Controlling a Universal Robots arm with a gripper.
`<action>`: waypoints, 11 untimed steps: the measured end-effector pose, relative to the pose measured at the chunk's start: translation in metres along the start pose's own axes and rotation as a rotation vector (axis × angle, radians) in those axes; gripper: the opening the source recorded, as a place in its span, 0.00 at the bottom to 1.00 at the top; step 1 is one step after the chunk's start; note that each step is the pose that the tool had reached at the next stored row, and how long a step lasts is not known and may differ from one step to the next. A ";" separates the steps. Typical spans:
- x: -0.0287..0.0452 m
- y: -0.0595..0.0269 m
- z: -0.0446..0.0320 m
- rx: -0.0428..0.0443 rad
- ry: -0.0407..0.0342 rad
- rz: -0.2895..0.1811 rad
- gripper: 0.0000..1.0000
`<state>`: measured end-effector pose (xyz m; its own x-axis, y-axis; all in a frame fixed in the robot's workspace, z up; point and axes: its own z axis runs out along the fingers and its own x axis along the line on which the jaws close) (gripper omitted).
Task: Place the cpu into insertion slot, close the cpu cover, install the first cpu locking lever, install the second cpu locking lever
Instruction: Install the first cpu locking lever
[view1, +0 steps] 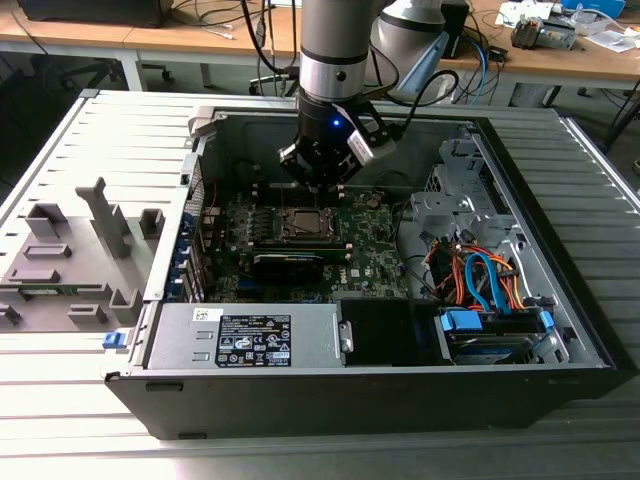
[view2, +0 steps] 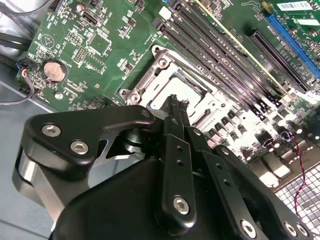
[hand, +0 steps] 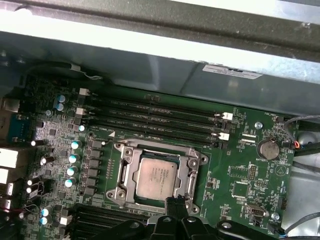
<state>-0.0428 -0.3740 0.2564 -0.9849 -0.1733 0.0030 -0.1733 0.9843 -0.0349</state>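
**Gripper over the socket, cpu seated**

In the exterior view, the arm reaches down into an open computer case (view1: 520, 250) lying on a slatted table (view1: 90, 140). The gripper (view1: 318, 178) hangs just above the motherboard (view1: 370, 245), over the far edge of the insertion slot (view1: 303, 224). The black graphics card (view1: 288, 262) lies just nearer than the socket, the power supply (view1: 245, 337) along the case's near wall, and blue and orange cables (view1: 480, 280) at the exterior view's right. A grey fixture (view1: 70, 260) stands outside the case at the exterior view's left.

The second wrist view looks along the gripper (view2: 176, 107) itself: its two dark fingers (view2: 172, 120) lie pressed together with no gap and nothing between them, their tips just over the rim of the insertion slot (view2: 150, 82). Long memory slots (view2: 225, 55) run beside the socket, and a coin battery (view2: 54, 71) sits well apart from it.

The first wrist view gives what the others hide: the cpu (hand: 156, 176), silver top up, lies flat inside the insertion slot (hand: 126, 172), and the cpu cover (hand: 192, 175) frames it. The gripper (hand: 175, 204) tip is at the socket's edge. Whether the locking levers are latched cannot be told.
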 end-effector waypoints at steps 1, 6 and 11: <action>0.0000 0.0000 0.0000 0.0000 -0.0001 -0.003 0.11; 0.0000 0.0000 0.0000 0.0001 -0.0007 -0.019 0.11; 0.0000 0.0000 -0.0001 -0.0004 -0.0015 -0.041 0.11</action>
<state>-0.0429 -0.3741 0.2564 -0.9770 -0.2131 0.0029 -0.2131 0.9764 -0.0344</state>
